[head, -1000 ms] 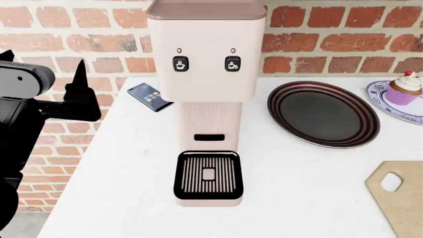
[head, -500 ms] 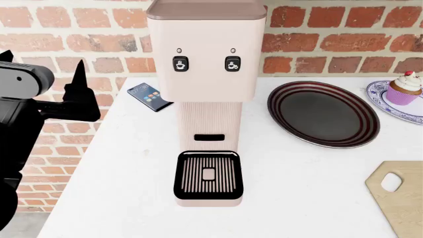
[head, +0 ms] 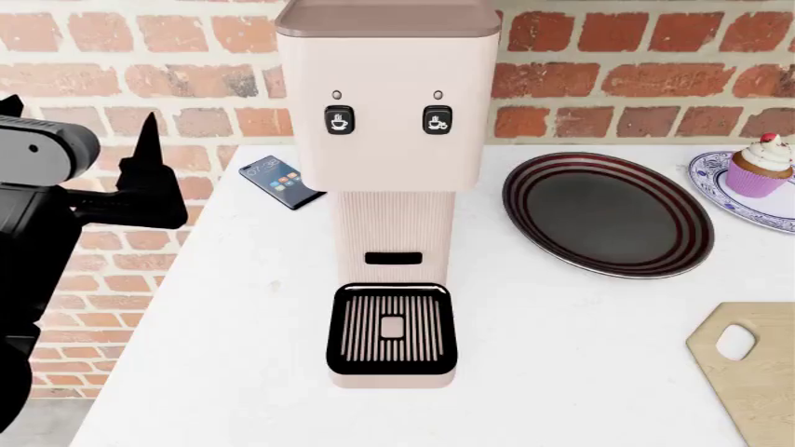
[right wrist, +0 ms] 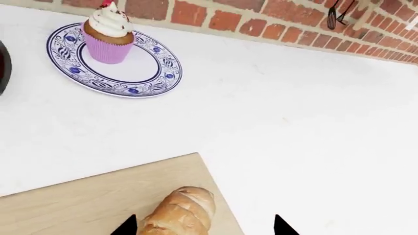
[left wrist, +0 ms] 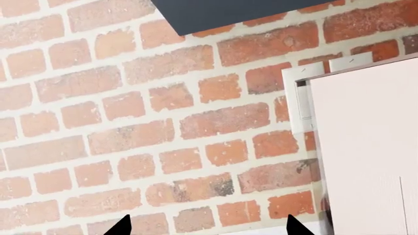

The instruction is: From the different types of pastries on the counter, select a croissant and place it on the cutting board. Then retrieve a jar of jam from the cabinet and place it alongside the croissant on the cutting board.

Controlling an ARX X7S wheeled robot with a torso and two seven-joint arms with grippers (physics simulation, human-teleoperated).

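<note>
My right gripper [right wrist: 202,226] hung wide open over the croissant [right wrist: 177,213] on the cutting board [right wrist: 78,205]; left gripper [left wrist: 205,226] was open too, empty.

Your right gripper [right wrist: 203,226] hangs with its two dark fingertips [right wrist: 124,227] spread apart over the croissant [right wrist: 179,213], which lies on the cutting board [right wrist: 78,205] close to the board's edge. You can see no contact between tips and pastry. Beyond the board, on the white counter [right wrist: 294,112], the cupcake [right wrist: 107,34] stands upright on a blue-patterned plate [right wrist: 153,73]. A brick wall [right wrist: 274,22] backs the counter, with dark utensils [right wrist: 333,14] hanging on it.
</note>
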